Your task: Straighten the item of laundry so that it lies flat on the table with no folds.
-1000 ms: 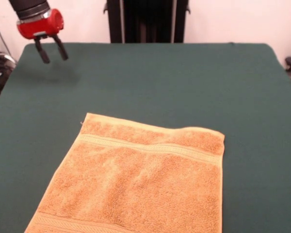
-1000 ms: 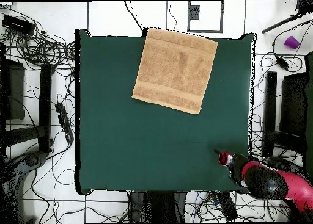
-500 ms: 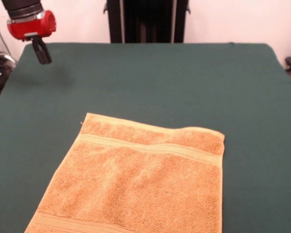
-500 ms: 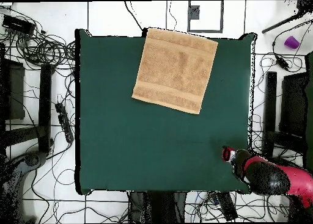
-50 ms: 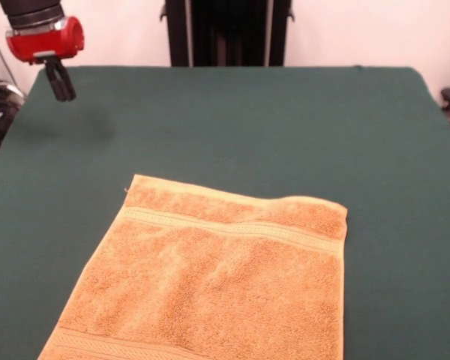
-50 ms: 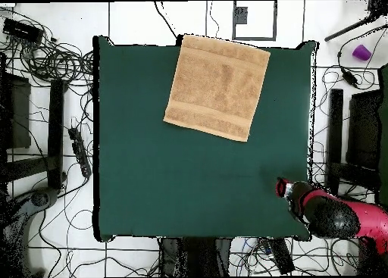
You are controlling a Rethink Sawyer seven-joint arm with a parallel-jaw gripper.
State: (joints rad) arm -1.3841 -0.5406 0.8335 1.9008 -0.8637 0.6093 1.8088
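The item of laundry, a golden-orange towel (image 5: pixel 210 277), lies spread flat on the dark green table (image 5: pixel 285 127) near its front edge, with a woven band stripe across its far end. Seen from overhead, the towel (image 6: pixel 217 87) sits slightly askew at the top edge of the table (image 6: pixel 167 184). My gripper (image 5: pixel 62 91) hangs above the table's far left corner, well away from the towel, shut and holding nothing. From overhead, the gripper (image 6: pixel 282 188) is at the table's lower right corner.
Cables (image 6: pixel 53 63) lie tangled on the floor all around the table. A small purple object (image 6: pixel 361 52) sits on the floor past the table's upper right corner. Black equipment (image 6: pixel 345 139) stands along the right side.
The gripper drew back toward the table's corner and its fingers, spread a second ago, have come together. The towel has not moved.
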